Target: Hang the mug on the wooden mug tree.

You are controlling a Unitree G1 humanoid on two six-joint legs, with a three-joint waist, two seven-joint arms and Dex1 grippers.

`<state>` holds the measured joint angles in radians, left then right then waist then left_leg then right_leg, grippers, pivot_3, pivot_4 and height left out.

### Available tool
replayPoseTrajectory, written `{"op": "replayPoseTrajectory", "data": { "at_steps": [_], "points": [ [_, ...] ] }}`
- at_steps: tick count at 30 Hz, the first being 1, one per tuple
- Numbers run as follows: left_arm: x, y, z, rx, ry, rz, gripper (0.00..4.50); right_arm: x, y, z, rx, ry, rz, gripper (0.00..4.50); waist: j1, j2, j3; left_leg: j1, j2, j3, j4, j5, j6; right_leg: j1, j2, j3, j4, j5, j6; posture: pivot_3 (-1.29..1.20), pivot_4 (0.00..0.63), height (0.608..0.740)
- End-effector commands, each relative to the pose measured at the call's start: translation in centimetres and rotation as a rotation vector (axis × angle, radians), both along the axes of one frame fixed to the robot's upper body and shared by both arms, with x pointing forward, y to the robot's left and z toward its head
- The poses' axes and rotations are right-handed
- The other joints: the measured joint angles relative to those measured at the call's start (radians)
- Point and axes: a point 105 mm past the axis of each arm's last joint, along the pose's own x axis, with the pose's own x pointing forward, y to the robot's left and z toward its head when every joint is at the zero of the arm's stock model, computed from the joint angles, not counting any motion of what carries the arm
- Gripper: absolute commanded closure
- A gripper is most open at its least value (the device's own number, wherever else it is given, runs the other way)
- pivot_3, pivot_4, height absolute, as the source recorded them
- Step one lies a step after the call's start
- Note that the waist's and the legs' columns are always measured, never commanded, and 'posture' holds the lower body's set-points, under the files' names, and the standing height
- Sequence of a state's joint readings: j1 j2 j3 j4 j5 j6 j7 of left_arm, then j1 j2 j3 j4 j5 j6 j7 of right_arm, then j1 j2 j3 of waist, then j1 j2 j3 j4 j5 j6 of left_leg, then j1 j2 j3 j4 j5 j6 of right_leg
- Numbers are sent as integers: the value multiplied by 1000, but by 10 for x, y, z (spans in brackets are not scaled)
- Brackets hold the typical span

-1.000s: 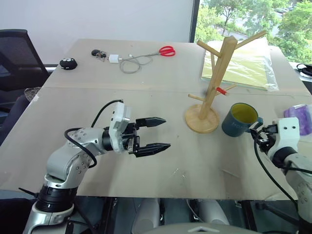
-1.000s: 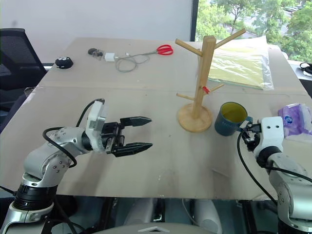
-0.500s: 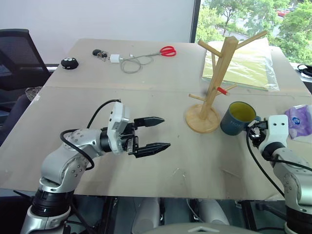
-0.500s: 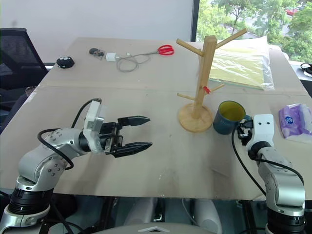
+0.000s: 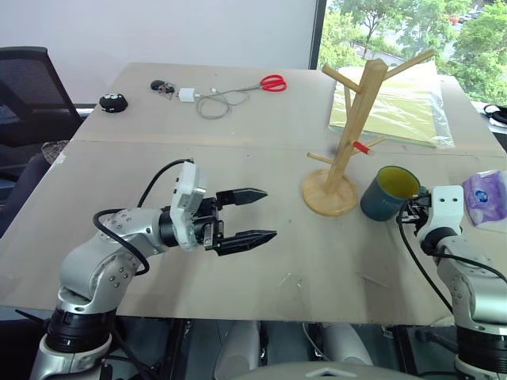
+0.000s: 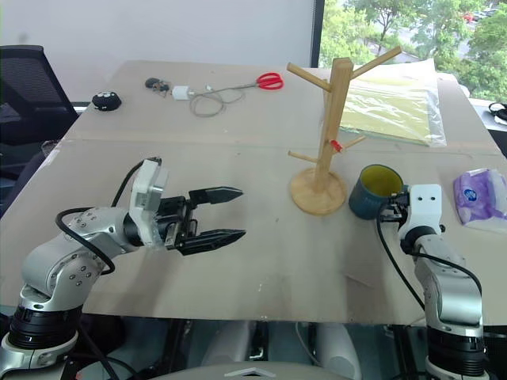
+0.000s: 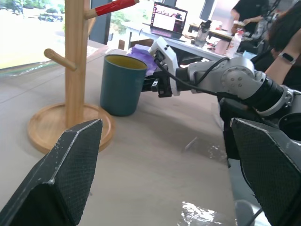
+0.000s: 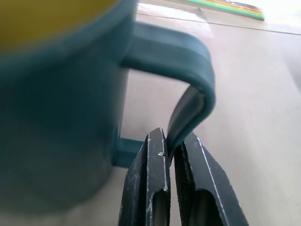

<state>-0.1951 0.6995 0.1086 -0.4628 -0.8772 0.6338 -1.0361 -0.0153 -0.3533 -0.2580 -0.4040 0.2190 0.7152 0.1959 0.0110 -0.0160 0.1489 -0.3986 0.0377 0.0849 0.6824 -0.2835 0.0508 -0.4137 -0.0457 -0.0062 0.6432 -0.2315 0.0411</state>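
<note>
With the mug [image 5: 390, 193] standing on the table [image 5: 261, 174] beside the wooden mug tree [image 5: 348, 134], its handle [image 8: 188, 80] is pinched thinly by the right gripper [image 8: 170, 146], so swinging or slipping is risked when lifted, while the left gripper [image 5: 247, 215] is held spread.

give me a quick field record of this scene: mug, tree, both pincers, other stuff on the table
mug: the mug stands upright on the table, just right of the tree's base
tree: the tree is upright, pegs bare, a red bit on one
right pincer: the right pincer is shut on the mug's handle
left pincer: the left pincer is open, above the table, holding nothing
other: scissors, cable, purple pack
</note>
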Motion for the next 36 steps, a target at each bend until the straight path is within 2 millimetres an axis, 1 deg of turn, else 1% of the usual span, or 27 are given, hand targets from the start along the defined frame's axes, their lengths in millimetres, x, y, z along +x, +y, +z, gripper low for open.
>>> {"op": "replayPoseTrajectory", "data": {
  "at_steps": [1, 3, 5, 6, 9, 11, 13, 17, 20, 23, 25, 28, 32, 36],
  "points": [
    [-6, -4, 15, -38, -49, -38, 0, -16, 3, 41, -9, -138, 100, 4399, 0, 1, 0, 0, 0, 0, 0, 0, 0, 0, 0, 0, 0, 0, 0, 0, 150, 740],
    [-6, -3, 16, -54, -53, -43, 0, -35, 9, 60, -28, -173, 193, 4399, 4, 3, 2, -1, 0, 0, 0, 0, 0, 0, 0, 0, 0, 0, 1, 0, 150, 740],
    [-7, -2, 14, -54, -57, -40, 0, -51, 19, 73, -67, -179, 288, 4399, 1, 3, 2, 0, 0, -1, 0, 0, 0, 0, 0, -1, 0, 1, 2, 0, 150, 740],
    [-7, -2, 13, -53, -59, -38, 0, -56, 23, 77, -75, -178, 318, 4399, -2, 3, 2, -1, 0, -1, 0, 0, 1, 0, 0, 0, 0, 1, 2, 0, 150, 740],
    [-3, 5, 13, -97, -87, 15, 0, -71, 46, 100, -91, -201, 428, 4399, -14, 2, 2, 1, 1, 0, 0, -2, 3, 0, 1, 0, 0, 0, 1, 0, 150, 740],
    [-4, 10, 13, -121, -57, 3, 0, -74, 60, 109, -115, -199, 476, 4399, -20, 1, 2, 1, 1, -1, 0, -2, 3, 0, 1, 0, 0, 0, -1, 0, 150, 740],
    [-2, 13, 12, -125, -52, 1, 0, -73, 72, 116, -117, -195, 516, 4399, -21, 1, 2, 1, 2, -1, 0, -2, 3, 1, 1, -1, 1, 0, -1, 0, 150, 740],
    [0, 17, 17, -130, -56, -2, 0, -60, 89, 130, -145, -209, 506, 4399, -22, 0, 2, 1, 1, 0, 1, -2, 3, 0, 0, 0, 1, 1, -3, 0, 150, 740],
    [0, 18, 18, -122, -59, 7, 0, -50, 97, 135, -155, -206, 485, 4399, -20, -1, 2, 0, 1, -1, 1, -2, 3, 0, 0, -1, 0, 1, -4, 0, 150, 740],
    [2, 21, 25, -136, -81, 41, 0, -41, 110, 139, -164, -200, 484, 4399, -21, -1, 2, -1, 1, -2, 0, 1, -1, 0, 0, -2, 0, 1, -3, 0, 150, 740],
    [-1, 21, 29, -147, -88, 33, 0, -37, 113, 141, -164, -196, 475, 4399, -22, -1, 2, -2, 1, -2, 0, 1, -1, -2, 0, -2, -1, 1, -2, 0, 150, 740],
    [-4, 17, 34, -166, -72, 27, 0, -31, 111, 144, -167, -185, 457, 4399, -18, -1, 2, -4, 1, -3, 0, 1, -1, -2, -1, -3, -1, 1, -1, 0, 150, 740],
    [-9, 15, 34, -172, -57, 35, 0, -25, 110, 147, -177, -163, 443, 4399, -23, -1, 2, -4, 0, -2, 0, 0, 0, -2, -1, -3, -1, 2, -1, 0, 150, 740],
    [-13, 14, 32, -177, -42, 51, 0, -17, 116, 145, -179, -142, 443, 4399, -25, -1, 2, -3, 1, -2, 0, 0, -1, -2, 0, -3, -1, 1, -1, 0, 150, 740]
  ]
}}
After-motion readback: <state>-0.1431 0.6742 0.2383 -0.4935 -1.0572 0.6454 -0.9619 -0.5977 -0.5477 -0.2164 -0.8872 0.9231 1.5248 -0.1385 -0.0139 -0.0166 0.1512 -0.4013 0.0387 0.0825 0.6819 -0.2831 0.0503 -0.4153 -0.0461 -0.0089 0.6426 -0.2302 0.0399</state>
